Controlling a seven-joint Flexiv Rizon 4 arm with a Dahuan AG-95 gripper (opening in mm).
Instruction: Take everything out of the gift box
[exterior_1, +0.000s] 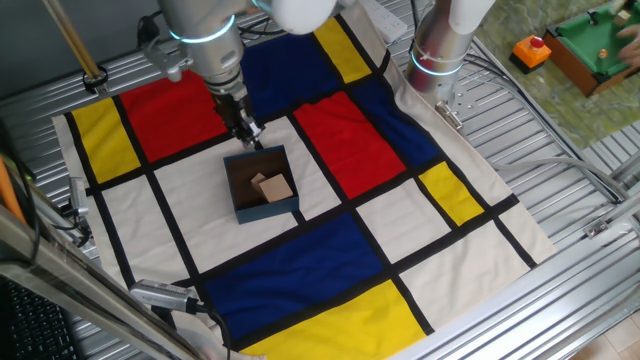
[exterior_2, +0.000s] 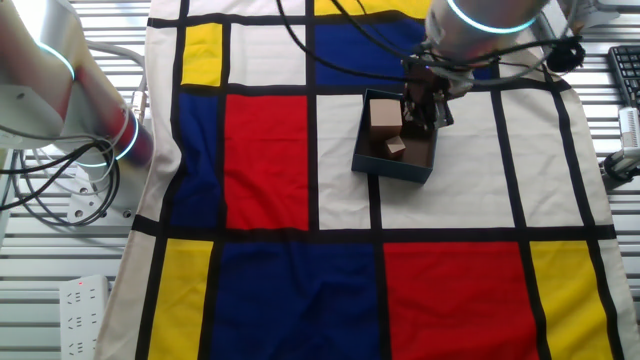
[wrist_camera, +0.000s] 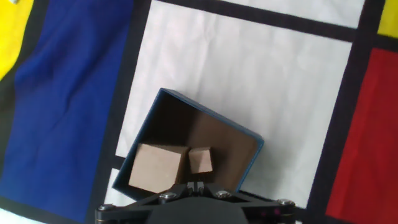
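The dark navy gift box (exterior_1: 268, 210) sits on a white patch of the colour-block cloth. It also shows in the other fixed view (exterior_2: 390, 170) and the hand view (wrist_camera: 211, 116). Inside lie the larger tan cube (wrist_camera: 158, 168) and the much smaller cube (wrist_camera: 200, 159), the larger in a corner, the smaller beside it near the middle. Both show in the other fixed view, the larger cube (exterior_2: 385, 114) and the smaller (exterior_2: 396, 147). My gripper (exterior_1: 250, 138) hovers just above the box's far rim, fingers together and empty. It also shows in the other fixed view (exterior_2: 418, 118) and the hand view (wrist_camera: 196, 185).
An orange object with a red button (exterior_1: 531, 50) and a green box (exterior_1: 595, 45) lie off the cloth at the far right. A second arm's base (exterior_1: 440, 45) stands at the cloth's far edge. The cloth lies on a slatted metal table.
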